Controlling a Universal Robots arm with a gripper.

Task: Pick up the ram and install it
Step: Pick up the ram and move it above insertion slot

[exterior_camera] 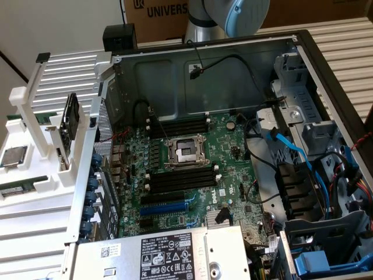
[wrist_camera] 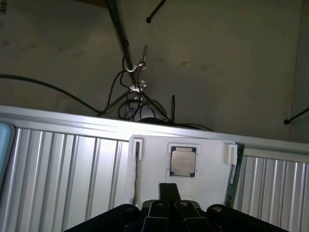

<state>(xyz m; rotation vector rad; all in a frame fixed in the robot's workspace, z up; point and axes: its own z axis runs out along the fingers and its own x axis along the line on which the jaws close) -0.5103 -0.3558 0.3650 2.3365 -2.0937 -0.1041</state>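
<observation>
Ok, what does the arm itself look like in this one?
The arm is a silver-grey metal tube that ends in a rounded joint with a light blue cap. The gripper is matte black and blocky, with rounded shoulders on both sides.

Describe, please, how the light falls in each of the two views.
Exterior view: even, bright light; the white holder nearly washes out, while the case interior sits in soft shadow. Wrist view: dim overall, floor dark, a bright band along the table edge, and the ram dimly lit.

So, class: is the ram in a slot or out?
Out: the ram lies on the white holder; the memory slots look empty.
</observation>
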